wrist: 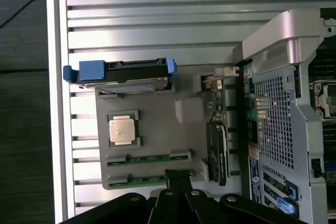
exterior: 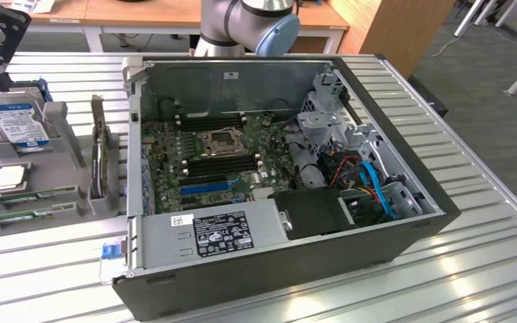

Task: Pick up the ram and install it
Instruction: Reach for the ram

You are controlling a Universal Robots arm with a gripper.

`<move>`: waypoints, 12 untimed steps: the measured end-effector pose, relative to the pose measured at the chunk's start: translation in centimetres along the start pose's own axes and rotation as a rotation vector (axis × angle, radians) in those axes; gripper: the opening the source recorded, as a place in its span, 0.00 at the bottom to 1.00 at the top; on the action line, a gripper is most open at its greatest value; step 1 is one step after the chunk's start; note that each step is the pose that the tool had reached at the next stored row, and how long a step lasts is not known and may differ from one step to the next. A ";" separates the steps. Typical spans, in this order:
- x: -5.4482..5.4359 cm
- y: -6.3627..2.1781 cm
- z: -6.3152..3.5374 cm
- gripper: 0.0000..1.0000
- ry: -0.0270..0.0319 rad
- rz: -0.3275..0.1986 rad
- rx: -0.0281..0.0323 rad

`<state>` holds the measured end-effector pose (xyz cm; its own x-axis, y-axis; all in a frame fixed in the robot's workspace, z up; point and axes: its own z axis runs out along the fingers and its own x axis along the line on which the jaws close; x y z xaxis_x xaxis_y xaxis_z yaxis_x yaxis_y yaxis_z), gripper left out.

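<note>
Green ram (wrist: 149, 181) in grey holder (wrist: 157, 127) slot, well below gripper (wrist: 177, 177) tips. Jaws pinched fully together, holding nothing. Risk: tips likely hit board edge if lowered closed; twin stick (wrist: 147, 159) just beyond invites wrong pick.

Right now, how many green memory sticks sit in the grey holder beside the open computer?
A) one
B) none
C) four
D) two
D: two green sticks lie side by side in slots of the grey holder.
</note>
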<state>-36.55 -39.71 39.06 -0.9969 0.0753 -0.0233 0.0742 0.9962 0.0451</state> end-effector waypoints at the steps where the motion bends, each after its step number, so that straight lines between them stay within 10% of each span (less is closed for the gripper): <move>1: 0.2 -0.02 -0.01 0.10 0.0001 0.000 0.0001; 12: 2.5 -0.18 -0.02 0.10 0.0000 0.000 0.0000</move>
<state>-39.02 -39.70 39.01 -0.9969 0.0754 -0.0233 0.0743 0.9962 0.0451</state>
